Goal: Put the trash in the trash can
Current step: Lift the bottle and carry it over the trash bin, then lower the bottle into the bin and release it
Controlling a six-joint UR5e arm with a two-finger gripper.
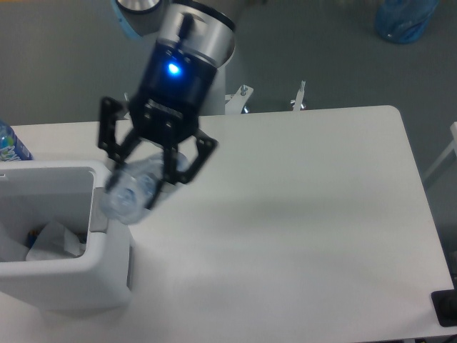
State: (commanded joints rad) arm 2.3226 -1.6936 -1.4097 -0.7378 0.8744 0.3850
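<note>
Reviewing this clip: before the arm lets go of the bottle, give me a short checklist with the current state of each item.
1. Bottle held in the gripper: ok, jaws closed on it, lifted off the table.
2. Bottle fully over the bin opening: not ok, it hangs over the right rim by the grey handle panel.
3. Room inside the bin: ok, only the crumpled wrapper lies at the bottom.
4. Height clearance between bottle and rim: cannot tell from this single view.
5. Upright blue-labelled bottle behind the bin out of the path: ok, it stands at the far left edge.
</note>
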